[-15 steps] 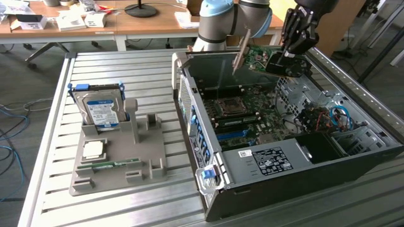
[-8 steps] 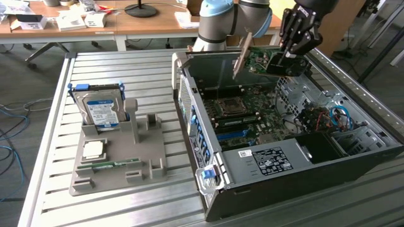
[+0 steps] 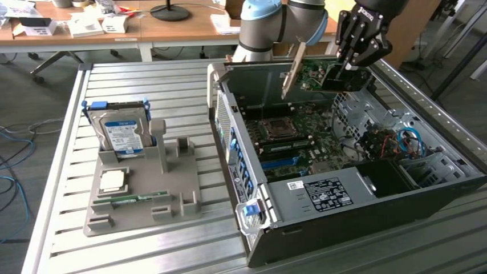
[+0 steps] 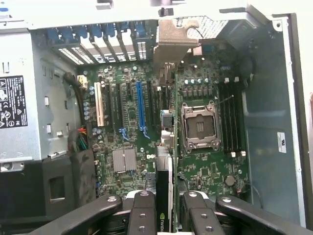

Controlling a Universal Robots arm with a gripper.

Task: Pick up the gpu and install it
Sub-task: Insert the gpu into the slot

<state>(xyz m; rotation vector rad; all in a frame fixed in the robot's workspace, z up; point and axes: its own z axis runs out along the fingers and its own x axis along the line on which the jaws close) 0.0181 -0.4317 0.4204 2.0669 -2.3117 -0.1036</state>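
Currently, you have the gripper (image 3: 340, 75) clamped on the gpu (image 3: 308, 73), its jaws partly closed against the card's two faces. The card hangs upright above the open computer case (image 3: 426, 188), clear of the motherboard (image 3: 304, 142). From the wrist, the card appears edge-on between the fingers (image 4: 142, 215), over the board between the blue slot (image 4: 141, 110) and the CPU socket (image 4: 199, 128). The hard drive (image 3: 122, 134) stands in the grey holder (image 3: 145, 220), beside the case.

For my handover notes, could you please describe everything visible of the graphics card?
The graphics card is a thin green circuit board with a black block on one face and a metal bracket at one end. The hand grips it on edge over the open computer case, not yet in a slot.
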